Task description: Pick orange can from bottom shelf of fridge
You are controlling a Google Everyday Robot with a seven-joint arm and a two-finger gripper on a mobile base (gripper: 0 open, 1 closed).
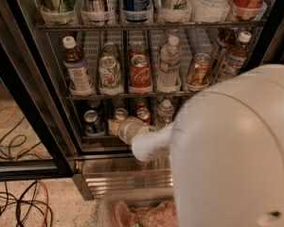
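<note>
Fridge (pixel 118 178), black door frame, ribbed steel base; bottom shelf (pixel 102 141), dark and low, short cans in lanes; orange can (pixel 144 117) upright in a middle lane, a blue can (pixel 91 122) to its left, a small water bottle (pixel 165 111) to its right; gripper (pixel 115 126) at the shelf front, by the orange can, before a silver-topped can (pixel 120 113); open or closed, cannot tell; white arm (pixel 227 150) filling the right foreground; cables (pixel 14 202) on the floor.
</note>
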